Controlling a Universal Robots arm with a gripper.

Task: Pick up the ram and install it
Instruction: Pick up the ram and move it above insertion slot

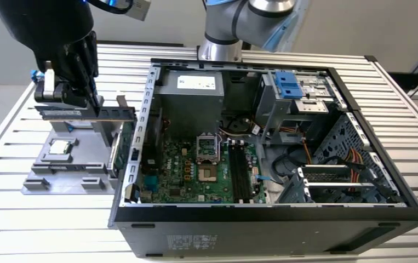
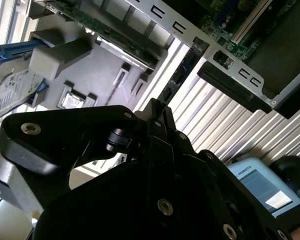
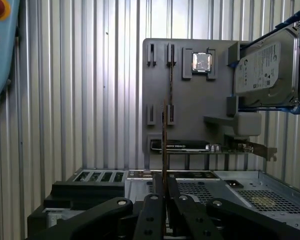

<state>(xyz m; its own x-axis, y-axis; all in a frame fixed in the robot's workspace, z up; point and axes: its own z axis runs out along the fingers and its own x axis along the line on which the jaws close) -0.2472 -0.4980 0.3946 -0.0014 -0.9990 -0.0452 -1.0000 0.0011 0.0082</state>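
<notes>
The gripper (image 3: 165, 186) is clenched on the ram (image 3: 164, 150), pinching its flat faces about mid-length. It holds the ram on edge over the grey tray (image 1: 70, 183), on the exterior view's left of the open case (image 1: 267, 215). The ram looks light, stiff and thin, probably brittle, so this mid-length grip away from the contact edge seems right.
</notes>
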